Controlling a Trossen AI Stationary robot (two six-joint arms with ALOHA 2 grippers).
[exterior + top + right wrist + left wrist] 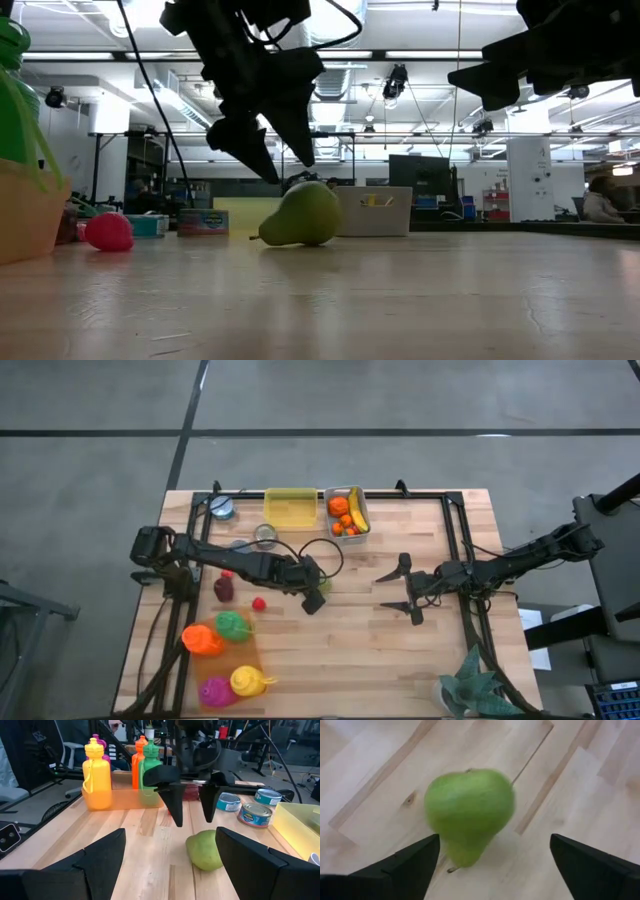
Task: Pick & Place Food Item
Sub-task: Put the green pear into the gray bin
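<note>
Bare table (350, 640) lies open from the centre toward 6 o'clock. The pear (322, 584) and the spread-fingered left gripper (314, 592) above it block the middle. At 12 o'clock sit the yellow tub (290, 508) and fruit tray (346, 512); bottles (225, 655) crowd 8 o'clock.

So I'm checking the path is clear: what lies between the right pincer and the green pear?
Only bare wood table, as the right wrist view shows. The open right pincer faces the pear, with the open left pincer hanging just above the fruit.
</note>
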